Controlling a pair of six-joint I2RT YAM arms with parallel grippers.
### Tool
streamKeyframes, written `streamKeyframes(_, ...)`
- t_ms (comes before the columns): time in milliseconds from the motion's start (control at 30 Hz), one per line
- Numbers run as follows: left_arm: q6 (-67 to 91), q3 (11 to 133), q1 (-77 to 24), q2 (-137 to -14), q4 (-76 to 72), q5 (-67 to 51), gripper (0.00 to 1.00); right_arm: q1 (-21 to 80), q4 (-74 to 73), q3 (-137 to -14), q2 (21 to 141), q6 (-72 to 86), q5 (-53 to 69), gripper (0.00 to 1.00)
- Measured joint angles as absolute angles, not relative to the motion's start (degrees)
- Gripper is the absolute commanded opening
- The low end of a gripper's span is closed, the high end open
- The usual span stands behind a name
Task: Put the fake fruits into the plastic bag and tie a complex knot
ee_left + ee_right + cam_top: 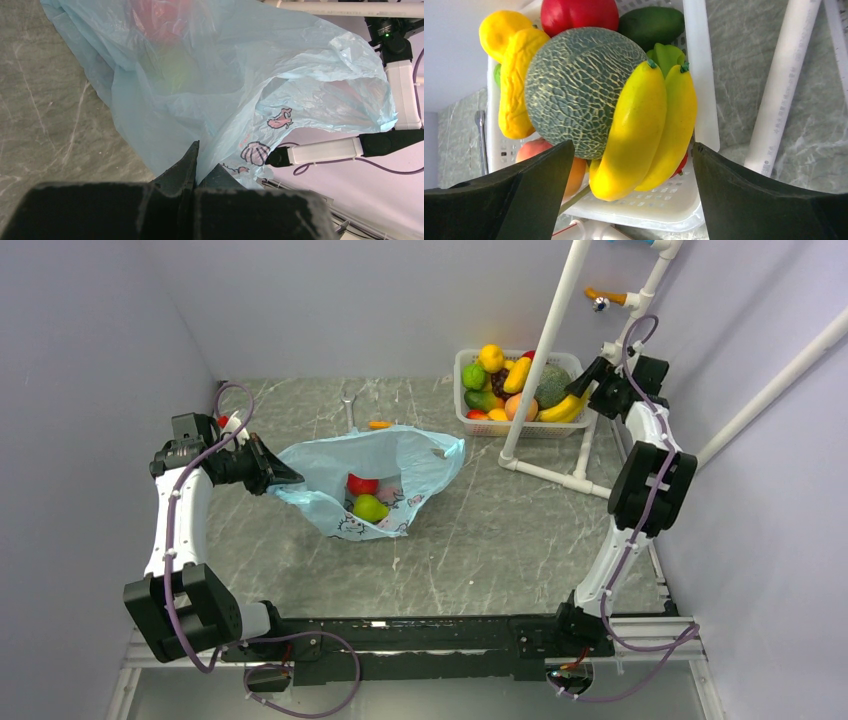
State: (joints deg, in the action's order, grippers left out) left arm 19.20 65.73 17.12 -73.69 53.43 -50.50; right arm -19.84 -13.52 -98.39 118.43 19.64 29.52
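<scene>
Two fruits point(362, 484) in one bag point(400, 455)
Left pincer point(196, 172) pinches bag; right pincer point(632, 146) gapes over two bananas point(644, 130) in far-right basket point(463, 390).

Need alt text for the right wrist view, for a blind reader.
The open right gripper hovers at a white basket, its jaws framing a yellow banana bunch. A netted green melon sits beside the bananas.
</scene>
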Motion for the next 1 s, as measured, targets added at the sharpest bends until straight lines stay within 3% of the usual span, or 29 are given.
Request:
streamKeyframes(100, 19.2, 65.7, 17.1, -73.7, 53.4, -50.5, 0.0, -19.8, -13.3, -98.3, 120.0, 20.2, 30.9, 0.99)
streamKeyframes(233, 19.2, 65.7, 17.1, -73.8, 53.4, -50.5, 0.0, -19.5, -12.6, -97.9, 120.6, 20.9, 33.0, 1.0)
streamKeyframes(633, 19.2, 65.7, 17.1, -74.1, 53.4, -50.1, 0.0, -21.5, -2.1, -93.8, 121.7, 25.8, 43.1, 0.93)
streamKeyframes(867, 19.2, 65.7, 17.1, -74.3, 53.4, -50.1, 0.0, -22.0, -2.0, -93.1, 121.7, 24.7, 43.1, 0.66)
streamKeyframes(1000, 19.2, 65.9, 17.1, -74.7, 53.4, -50.1, 0.0, -21.6, -4.8, -93.8, 121.7, 21.6, 39.9, 0.55)
